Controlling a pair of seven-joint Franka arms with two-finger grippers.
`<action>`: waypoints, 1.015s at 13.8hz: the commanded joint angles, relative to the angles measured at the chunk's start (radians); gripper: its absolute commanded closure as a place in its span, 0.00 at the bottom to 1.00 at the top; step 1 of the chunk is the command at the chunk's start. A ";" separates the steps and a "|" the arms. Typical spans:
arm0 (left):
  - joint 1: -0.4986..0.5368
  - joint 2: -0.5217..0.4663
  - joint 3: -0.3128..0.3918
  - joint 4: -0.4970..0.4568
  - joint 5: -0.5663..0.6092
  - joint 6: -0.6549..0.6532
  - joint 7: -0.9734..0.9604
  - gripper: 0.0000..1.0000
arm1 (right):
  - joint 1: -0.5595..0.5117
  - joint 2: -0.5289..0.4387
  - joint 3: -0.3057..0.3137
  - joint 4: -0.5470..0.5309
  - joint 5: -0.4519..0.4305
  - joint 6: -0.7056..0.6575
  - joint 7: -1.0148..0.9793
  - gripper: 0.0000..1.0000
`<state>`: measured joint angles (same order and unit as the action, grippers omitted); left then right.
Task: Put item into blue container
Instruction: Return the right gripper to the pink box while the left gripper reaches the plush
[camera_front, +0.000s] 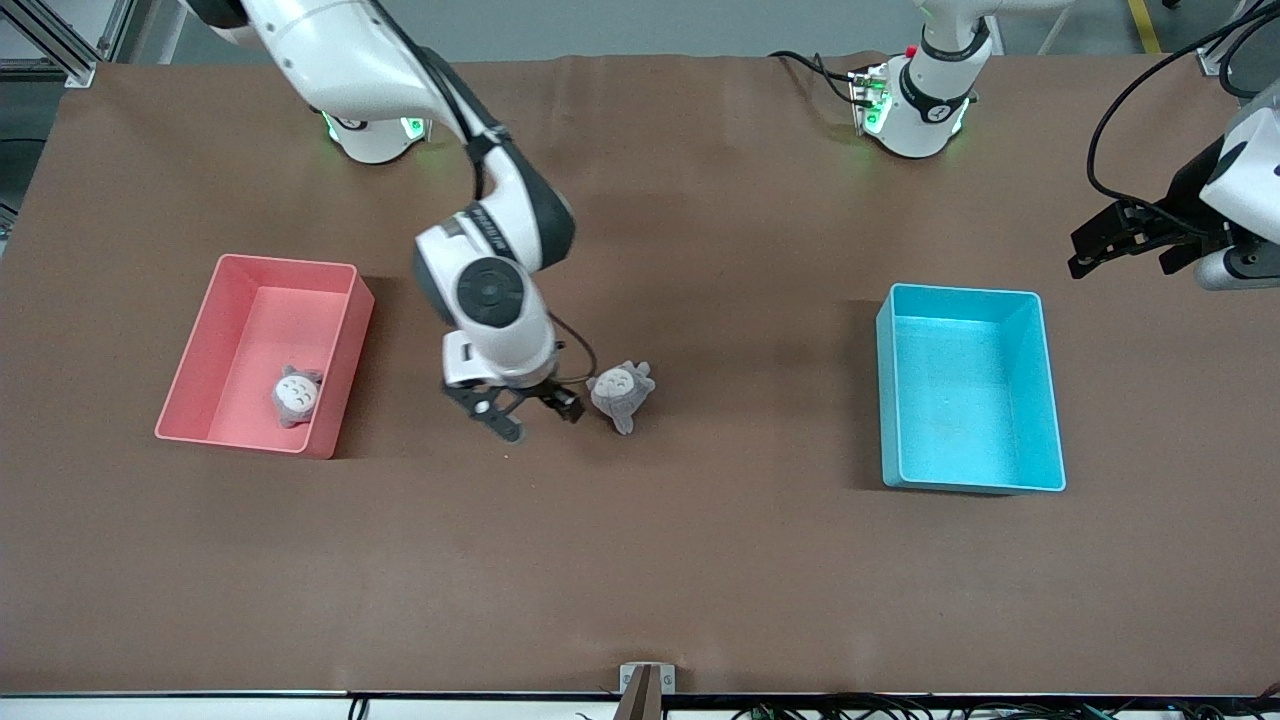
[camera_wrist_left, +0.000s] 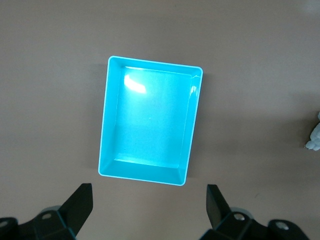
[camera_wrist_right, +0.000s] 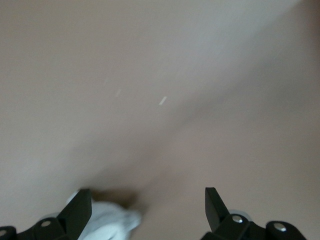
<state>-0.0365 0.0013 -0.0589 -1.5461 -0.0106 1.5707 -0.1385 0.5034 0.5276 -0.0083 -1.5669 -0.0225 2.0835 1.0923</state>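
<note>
The item, a grey plush toy (camera_front: 620, 393), lies on the brown table between the two bins. My right gripper (camera_front: 535, 413) moves open well above the table just beside it, on the pink bin's side. In the right wrist view the plush toy (camera_wrist_right: 107, 222) shows pale against one finger while the right gripper (camera_wrist_right: 147, 200) has its jaws wide apart and holds nothing. The blue container (camera_front: 968, 390) stands empty toward the left arm's end. My left gripper (camera_front: 1120, 262) hangs open in the air past it. In the left wrist view the left gripper (camera_wrist_left: 149, 197) looks down on the blue container (camera_wrist_left: 150, 120).
A pink bin (camera_front: 330, 370) toward the right arm's end holds a second grey plush toy (camera_front: 296, 395). A cable runs on the table by the left arm's base (camera_front: 915, 105). A small bracket (camera_front: 646, 685) sits at the table's near edge.
</note>
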 joint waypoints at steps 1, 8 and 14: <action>0.001 -0.004 -0.002 0.011 0.015 -0.014 -0.001 0.00 | -0.130 -0.179 0.021 -0.220 -0.007 0.012 -0.220 0.00; 0.000 -0.003 -0.004 0.012 0.014 -0.015 -0.006 0.00 | -0.505 -0.330 0.019 -0.459 -0.007 0.058 -0.824 0.00; -0.008 0.005 -0.004 0.011 0.009 -0.009 -0.009 0.00 | -0.608 -0.359 0.022 -0.516 -0.005 0.084 -0.966 0.00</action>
<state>-0.0375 0.0014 -0.0600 -1.5460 -0.0106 1.5691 -0.1385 -0.0708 0.2265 -0.0104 -2.0388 -0.0227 2.1685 0.1612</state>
